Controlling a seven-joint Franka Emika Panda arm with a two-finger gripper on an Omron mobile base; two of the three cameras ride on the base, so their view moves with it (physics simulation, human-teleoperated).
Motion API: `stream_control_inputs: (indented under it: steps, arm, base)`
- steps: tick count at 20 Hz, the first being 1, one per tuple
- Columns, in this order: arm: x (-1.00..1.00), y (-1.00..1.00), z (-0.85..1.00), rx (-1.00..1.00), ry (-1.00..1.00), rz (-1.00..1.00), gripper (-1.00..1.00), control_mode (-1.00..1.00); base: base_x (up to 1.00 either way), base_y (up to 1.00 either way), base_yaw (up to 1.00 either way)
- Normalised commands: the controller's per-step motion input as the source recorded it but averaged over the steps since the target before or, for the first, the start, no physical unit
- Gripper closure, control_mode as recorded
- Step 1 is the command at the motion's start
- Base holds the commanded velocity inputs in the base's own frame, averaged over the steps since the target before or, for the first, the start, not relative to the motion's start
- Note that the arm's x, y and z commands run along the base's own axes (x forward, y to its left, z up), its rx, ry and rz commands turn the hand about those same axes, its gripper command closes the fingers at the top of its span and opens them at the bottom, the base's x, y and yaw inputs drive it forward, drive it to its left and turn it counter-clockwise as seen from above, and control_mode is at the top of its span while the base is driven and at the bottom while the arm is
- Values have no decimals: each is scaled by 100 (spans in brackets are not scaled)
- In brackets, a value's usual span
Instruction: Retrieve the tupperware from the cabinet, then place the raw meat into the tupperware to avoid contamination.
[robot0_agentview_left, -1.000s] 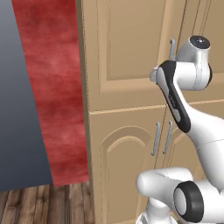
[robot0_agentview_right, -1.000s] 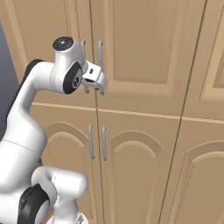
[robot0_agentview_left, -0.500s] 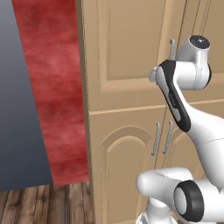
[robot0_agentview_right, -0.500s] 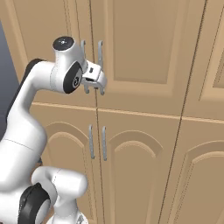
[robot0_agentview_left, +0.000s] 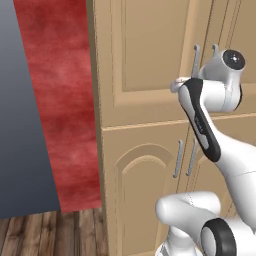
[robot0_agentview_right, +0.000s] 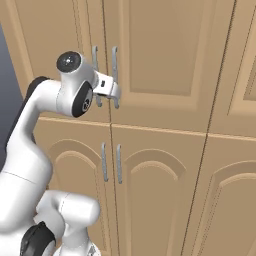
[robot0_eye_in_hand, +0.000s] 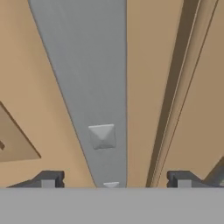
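Red-textured wall and a dark grey panel stand to the left of the cabinet (robot0_agentview_right: 165, 75), and wood-plank flooring runs along its foot. Every door of the tall tan unit is shut, flat-panel ones above and arched ones below, each pair meeting at slim silver bar handles.

At the upper pair, the white arm reaches forward with the gripper (robot0_agentview_right: 111, 90) pressed in at the upper door handle (robot0_eye_in_hand: 94, 87). From the hand camera that silver bar runs straight up between the two dark fingertips (robot0_eye_in_hand: 49, 179), one on each side and neither clearly touching it. So the jaws stand wide apart, straddling the handle with nothing clamped yet. That placement makes sense: the bar sits centred in the gap, so a simple closing should catch it for a pull. The door seam lies just to one side of the bar in that view, which suggests the hand is lined up on one handle of the pair, though I cannot tell which door it belongs to.

With the doors closed, the shelves and anything stored on them are hidden, so the tupperware cannot be confirmed inside. The task looks to be at its opening step, with the door not yet swung out.
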Motion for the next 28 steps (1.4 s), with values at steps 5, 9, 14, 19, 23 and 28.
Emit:
stream_control_inputs:
  steps: [5,9,14,19,23,28]
  arm:
    - [44,-1,0,0,-19,-1,-100,-100]
    - [52,0,0,0,-13,-2,-100,-100]
    - [47,20,0,0,-7,-1,100,-100]
    - [38,15,0,0,-2,-2,100,-100]
    - [23,8,0,0,0,-2,100,-100]
    - [5,7,-1,0,2,-3,100,-100]
  base:
    - [0,0,0]
    - [0,0,0]
    - [0,0,0]
    - [0,0,0]
    - [0,0,0]
    - [0,0,0]
